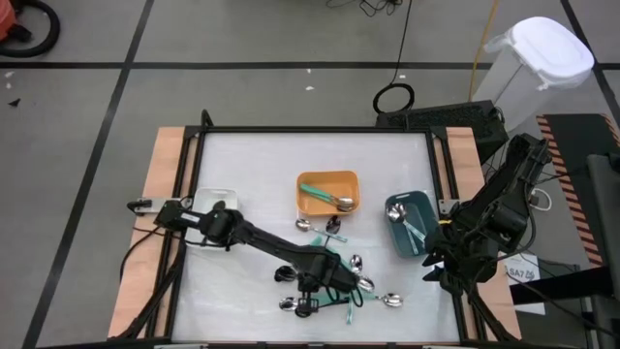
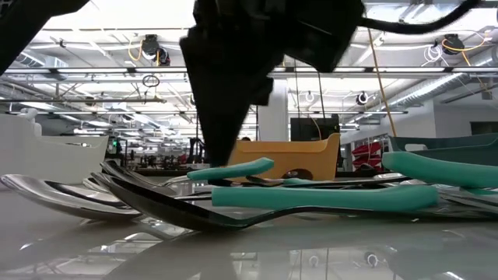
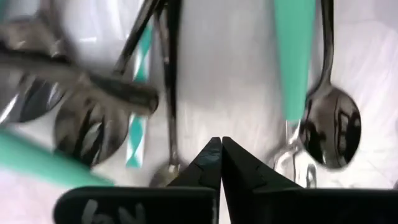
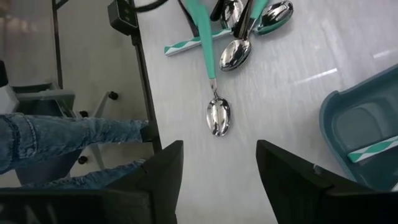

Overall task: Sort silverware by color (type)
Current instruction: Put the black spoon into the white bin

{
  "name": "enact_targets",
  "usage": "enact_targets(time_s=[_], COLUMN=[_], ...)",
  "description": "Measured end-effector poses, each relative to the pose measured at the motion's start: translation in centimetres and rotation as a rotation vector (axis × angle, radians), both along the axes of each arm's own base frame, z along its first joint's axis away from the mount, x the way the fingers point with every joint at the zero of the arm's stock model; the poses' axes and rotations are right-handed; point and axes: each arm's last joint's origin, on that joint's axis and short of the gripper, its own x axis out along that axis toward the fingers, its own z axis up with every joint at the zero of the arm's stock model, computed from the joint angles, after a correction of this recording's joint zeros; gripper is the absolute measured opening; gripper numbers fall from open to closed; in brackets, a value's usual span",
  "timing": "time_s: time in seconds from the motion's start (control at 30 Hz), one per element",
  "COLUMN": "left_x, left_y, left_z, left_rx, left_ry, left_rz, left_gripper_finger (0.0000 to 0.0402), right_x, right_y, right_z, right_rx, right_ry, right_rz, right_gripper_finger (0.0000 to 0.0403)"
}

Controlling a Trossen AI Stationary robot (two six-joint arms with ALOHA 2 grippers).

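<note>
Left end effector (image 1: pixel 308 302) is down in the silverware pile (image 1: pixel 334 281) near the counter's (image 1: pixel 252 174) front edge, and its fingers are clenched tip to tip with nothing between them: the left wrist view shows bare counter past the tips, a teal-handled spoon (image 3: pixel 292 59) and a dark spoon bowl (image 3: pixel 333 127) lying just beside. So the pick looks missed or not yet made. My read: it needs to release, settle over one handle and close again. Right end effector (image 1: pixel 438 267) waits at the right edge, fingers half open and holding nothing; a lone teal-handled spoon (image 4: pixel 217 115) lies ahead of it. Farther back, the dark teal bin (image 1: pixel 409 225) near the right edge already holds teal-handled pieces, and the orange bin (image 1: pixel 327 192) mid-counter carries a teal-handled spoon. White bin (image 1: pixel 215 198) sits at the left edge. Sorting is under way, most pieces still in the pile.
</note>
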Motion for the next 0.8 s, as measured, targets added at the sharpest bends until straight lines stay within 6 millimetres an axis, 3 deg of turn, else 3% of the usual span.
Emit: enact_targets(time_s=[0.33, 0.5, 0.8], left_x=[-0.4, -0.1, 0.1], left_y=[1.8, 2.0, -2.0], left_z=[4.7, 5.2, 6.0], left_rx=[0.185, 0.231, 0.192], left_ry=[-0.181, -0.245, -0.450], left_rz=[-0.032, -0.016, 0.147], left_gripper_finger=[0.0113, 0.0135, 0.0136], right_x=[-0.1, -0.1, 0.0], right_y=[0.2, 0.3, 0.2], right_z=[0.0, 0.1, 0.1], right_rx=[0.054, 0.080, 0.086], right_ry=[0.048, 0.069, 0.041], right_rz=[0.022, 0.001, -0.071], right_gripper_finger=[0.0196, 0.0196, 0.0196])
